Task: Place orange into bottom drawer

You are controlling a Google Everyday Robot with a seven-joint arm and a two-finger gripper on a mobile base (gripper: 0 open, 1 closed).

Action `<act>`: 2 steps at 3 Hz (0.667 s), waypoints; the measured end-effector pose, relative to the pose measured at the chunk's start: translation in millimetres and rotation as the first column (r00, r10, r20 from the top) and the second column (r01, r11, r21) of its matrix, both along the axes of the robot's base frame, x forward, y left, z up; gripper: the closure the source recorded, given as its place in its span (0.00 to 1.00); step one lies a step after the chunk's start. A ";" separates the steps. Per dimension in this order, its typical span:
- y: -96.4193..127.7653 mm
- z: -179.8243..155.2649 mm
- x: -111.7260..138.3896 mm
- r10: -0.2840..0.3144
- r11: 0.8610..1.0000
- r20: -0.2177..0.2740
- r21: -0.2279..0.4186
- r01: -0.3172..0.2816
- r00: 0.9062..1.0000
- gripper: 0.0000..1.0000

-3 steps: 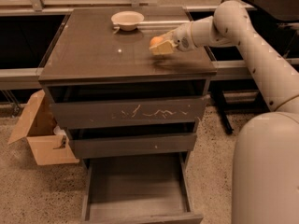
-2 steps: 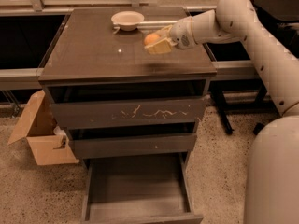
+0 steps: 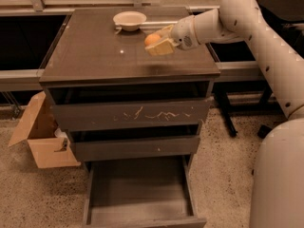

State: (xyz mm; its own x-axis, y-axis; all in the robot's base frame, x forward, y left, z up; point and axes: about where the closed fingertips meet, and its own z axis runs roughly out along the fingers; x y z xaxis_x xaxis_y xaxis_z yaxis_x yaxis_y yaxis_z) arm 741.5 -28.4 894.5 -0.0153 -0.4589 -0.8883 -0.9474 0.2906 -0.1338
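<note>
The orange (image 3: pixel 152 39) is a small round fruit held between the pale fingers of my gripper (image 3: pixel 158 42), lifted above the right middle of the cabinet top (image 3: pixel 95 56). The gripper is shut on it, reaching in from the right on the white arm (image 3: pixel 223 23). The bottom drawer (image 3: pixel 140 189) is pulled open at the foot of the cabinet, its flat grey floor bare. It lies well below and in front of the gripper.
A shallow white bowl (image 3: pixel 129 20) sits at the back of the cabinet top. The scratched drawer front (image 3: pixel 130 114) and a narrower plain drawer (image 3: pixel 135 147) are shut above the open one. A cardboard box (image 3: pixel 40 137) stands on the floor to the left.
The gripper with the orange has moved left and a little higher over the cabinet top. The drawers and bowl have not moved.
</note>
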 end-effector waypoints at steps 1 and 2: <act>4.5 -6.9 -5.6 0.027 1.000 0.000 -0.003 -0.027 1.000 1.00; 15.5 -13.3 -53.0 0.138 0.989 0.029 -0.056 -0.137 0.990 1.00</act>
